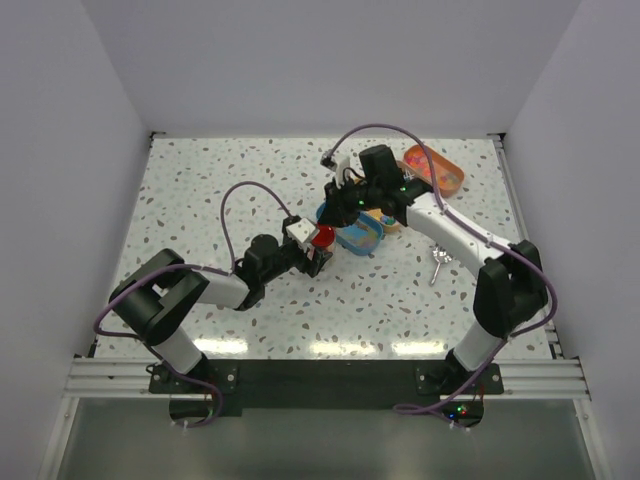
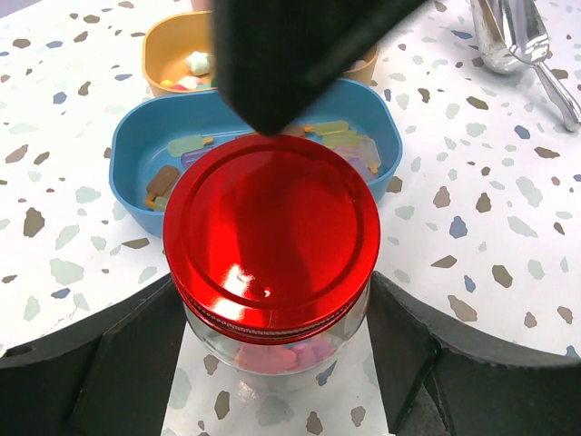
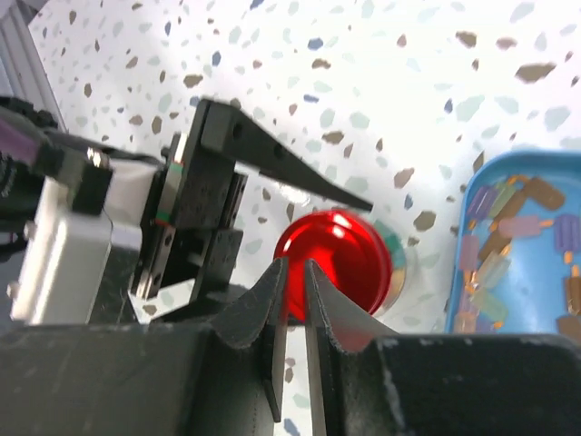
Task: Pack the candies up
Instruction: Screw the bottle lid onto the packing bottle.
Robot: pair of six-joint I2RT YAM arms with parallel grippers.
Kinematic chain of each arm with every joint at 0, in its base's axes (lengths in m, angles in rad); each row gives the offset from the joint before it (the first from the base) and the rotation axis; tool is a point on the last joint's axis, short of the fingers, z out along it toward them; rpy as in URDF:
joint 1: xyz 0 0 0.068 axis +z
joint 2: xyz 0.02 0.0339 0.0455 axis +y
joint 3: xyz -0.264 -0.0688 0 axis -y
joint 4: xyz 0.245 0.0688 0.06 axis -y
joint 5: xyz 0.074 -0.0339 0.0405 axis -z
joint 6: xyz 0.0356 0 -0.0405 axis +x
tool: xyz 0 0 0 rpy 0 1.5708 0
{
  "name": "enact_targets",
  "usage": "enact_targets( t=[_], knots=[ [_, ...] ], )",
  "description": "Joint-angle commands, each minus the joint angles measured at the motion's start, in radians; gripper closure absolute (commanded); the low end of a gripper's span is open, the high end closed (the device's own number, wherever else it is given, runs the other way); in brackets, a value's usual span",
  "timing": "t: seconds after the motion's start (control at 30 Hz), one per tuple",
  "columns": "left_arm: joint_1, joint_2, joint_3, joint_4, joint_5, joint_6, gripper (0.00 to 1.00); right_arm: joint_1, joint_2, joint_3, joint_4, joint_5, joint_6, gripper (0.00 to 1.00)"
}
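A clear glass jar point(image 2: 272, 363) with a red lid point(image 2: 272, 227) stands on the table, and pink candies point(image 2: 272, 357) show through its wall. My left gripper point(image 2: 272, 282) is shut on the jar, one finger pressed to each side. My right gripper point(image 3: 295, 265) hangs just above the lid point(image 3: 340, 259), its fingers a narrow slit apart with nothing between them. In the top view the jar lid point(image 1: 323, 237) sits at the left gripper point(image 1: 318, 250), with the right gripper point(image 1: 345, 208) behind it. More candies point(image 2: 340, 141) lie in a blue tin point(image 2: 136, 145).
Behind the blue tin point(image 1: 358, 238) stands an orange tin point(image 2: 172, 36) with a few sweets in it. Another orange tin point(image 1: 433, 167) lies at the back right. A silver metal scoop point(image 1: 438, 262) rests on the table to the right, near my right arm.
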Motion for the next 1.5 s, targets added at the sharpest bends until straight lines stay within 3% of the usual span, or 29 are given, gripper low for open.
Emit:
enact_targets(
  t=[0.0,0.23,0.5,0.8,1.3,1.47],
  knots=[
    [0.002,-0.012,0.03,0.024,0.008,0.017,0.48,0.001,0.063,0.087,0.026,0.003,-0.017,0.85],
    [0.002,-0.015,0.031,0.018,0.006,0.017,0.48,0.003,0.143,0.101,0.093,-0.048,0.028,0.88],
    [0.002,-0.015,0.034,0.01,0.0,0.017,0.49,-0.002,0.163,-0.079,0.126,-0.01,0.026,0.91],
    [0.002,-0.028,0.031,-0.003,-0.018,0.017,0.49,-0.019,0.135,-0.016,0.047,0.021,-0.034,0.92],
    [0.001,-0.018,0.042,-0.017,-0.012,0.043,0.49,-0.023,0.02,-0.024,0.32,-0.051,0.088,0.95],
    [0.001,-0.015,0.046,-0.022,-0.014,0.043,0.49,-0.023,0.035,-0.097,0.317,-0.042,0.094,0.96]
  ],
)
